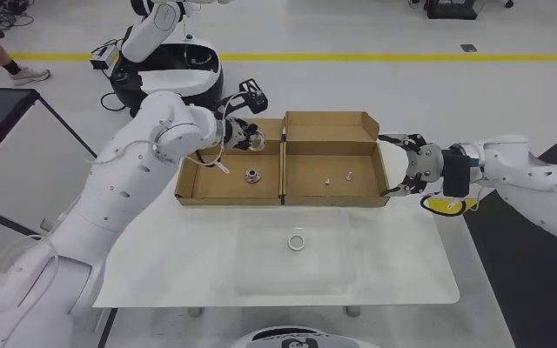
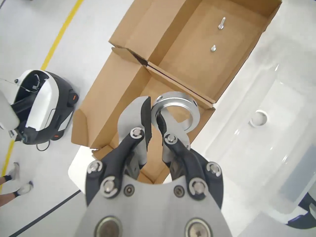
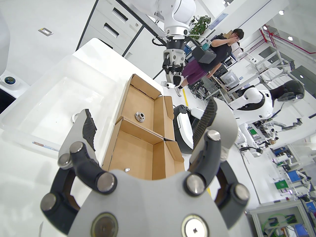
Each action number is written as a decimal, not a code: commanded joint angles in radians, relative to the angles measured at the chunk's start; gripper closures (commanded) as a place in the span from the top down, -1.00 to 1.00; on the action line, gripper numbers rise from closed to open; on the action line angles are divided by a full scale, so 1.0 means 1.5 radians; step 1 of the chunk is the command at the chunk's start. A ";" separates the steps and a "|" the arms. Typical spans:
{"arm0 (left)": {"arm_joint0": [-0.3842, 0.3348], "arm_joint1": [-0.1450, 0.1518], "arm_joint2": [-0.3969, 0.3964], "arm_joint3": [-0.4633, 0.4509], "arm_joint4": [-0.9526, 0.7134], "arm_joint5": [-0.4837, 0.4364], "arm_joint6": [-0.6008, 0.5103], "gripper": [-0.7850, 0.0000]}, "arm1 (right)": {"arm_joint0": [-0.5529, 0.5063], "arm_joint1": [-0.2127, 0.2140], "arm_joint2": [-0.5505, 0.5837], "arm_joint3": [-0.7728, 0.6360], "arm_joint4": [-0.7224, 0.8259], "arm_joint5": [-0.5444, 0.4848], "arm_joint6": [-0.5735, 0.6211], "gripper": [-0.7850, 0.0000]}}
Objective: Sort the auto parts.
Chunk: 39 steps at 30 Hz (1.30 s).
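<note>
Auto parts are sitting spread over two cardboard boxes and a tray, and one is hanging in a claw. The left gripper point(image 2: 153, 109) is clenching a metal ring point(image 2: 175, 113) by its rim, one finger inside the hole and one outside, above the left box point(image 2: 103, 104). That claw's fingers and the ring are covering much of the box floor beneath them. From the top view the left gripper point(image 1: 248, 135) is hovering over the back part of the left box point(image 1: 196, 183), and the ring can be made out at its fingertips.

A flanged part point(image 1: 251, 176) is lying on the floor of the left box, near its middle. In the right box point(image 1: 335, 187) a bolt point(image 2: 221, 23) and a second bolt point(image 2: 213, 48) are lying apart from each other. In the right wrist view one bolt is peeking out just beside the wrist plate, and which of the two it is cannot be told.

A white ring point(image 1: 297, 241) is resting in the clear tray point(image 1: 261, 261), nearer the robot than the boxes; the right claw's finger is partly hiding it in the right wrist view. The right gripper point(image 1: 393, 165) is hanging released, jaws spread wide, at the outer end of the right box. Everything is standing on the white table point(image 1: 418, 270).
</note>
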 commanded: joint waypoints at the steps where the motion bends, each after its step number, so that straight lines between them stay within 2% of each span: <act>1: -0.003 -0.004 0.014 -0.001 -0.004 0.002 -0.016 -1.00 | 0.000 0.000 0.000 0.000 0.000 0.000 0.000 1.00; 8: -0.018 -0.012 0.044 0.024 0.037 0.001 -0.061 -1.00 | 0.000 0.000 0.000 0.000 0.000 0.000 0.000 1.00; 14: -0.036 -0.020 0.064 0.062 0.046 -0.024 -0.083 -1.00 | 0.000 0.000 0.000 0.000 0.000 0.000 0.000 1.00; 20: -0.068 -0.036 0.102 0.136 0.066 -0.059 -0.100 -1.00 | 0.000 0.000 0.000 0.000 0.000 0.000 0.000 1.00; 27: -0.096 -0.064 0.154 0.221 0.088 -0.095 -0.072 -1.00 | 0.000 0.000 0.000 0.000 0.000 0.000 0.000 1.00; 39: -0.117 -0.126 0.230 0.386 0.097 -0.122 -0.008 -1.00 | 0.000 0.000 0.000 0.000 0.000 0.000 0.000 1.00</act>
